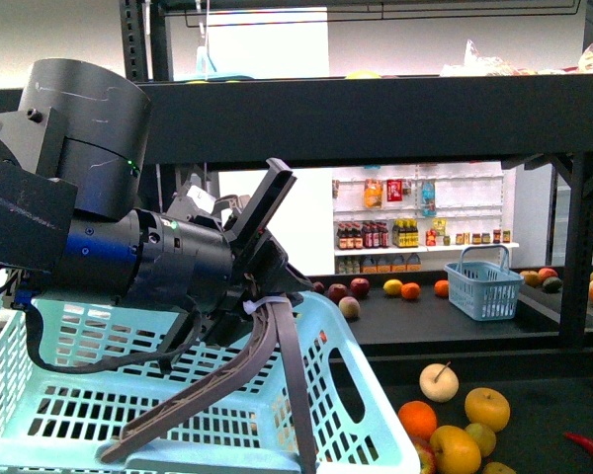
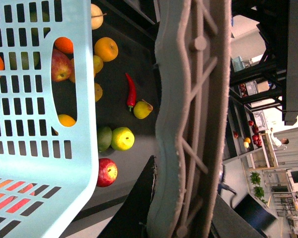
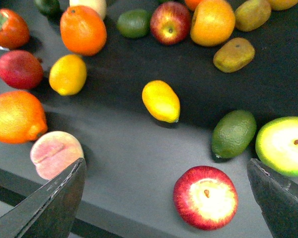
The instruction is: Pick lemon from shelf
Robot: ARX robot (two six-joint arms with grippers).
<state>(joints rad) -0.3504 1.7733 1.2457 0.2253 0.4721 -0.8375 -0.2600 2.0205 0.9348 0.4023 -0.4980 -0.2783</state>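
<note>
The shelf [image 1: 376, 109] is a black metal rack with raised-lip trays, and its lowest tray [image 3: 139, 163] presents a dark, matte surface covered with loose fruit. Behind the rack, the front view shows white shelving [image 1: 415, 232] stocked with bottles, and a small blue basket [image 1: 484, 286] standing on another black tray among scattered fruit. The left gripper [image 1: 208, 460] fills the near foreground of that view. Its two ribbed fingers [image 1: 295, 395] are splayed well apart and reach down at a pale turquoise basket [image 1: 40, 375]; it cannot be told whether they touch the basket. The left wrist view and the front view show a red chilli [image 2: 131, 91] lying on the tray beyond the basket wall. The lemon [image 3: 160, 101] is clearly shown only in the right wrist view: it lies on the tray surface, apart from its neighbours. A red apple [image 3: 205, 197] lies closer to the camera than the lemon, a green fruit [image 3: 233, 133] lies beside that apple, and a peach [image 3: 56, 153] rests at one fingertip. The right gripper [image 3: 165, 161] stands wide open with nothing between its fingertips, and it is not touching the lemon.
</note>
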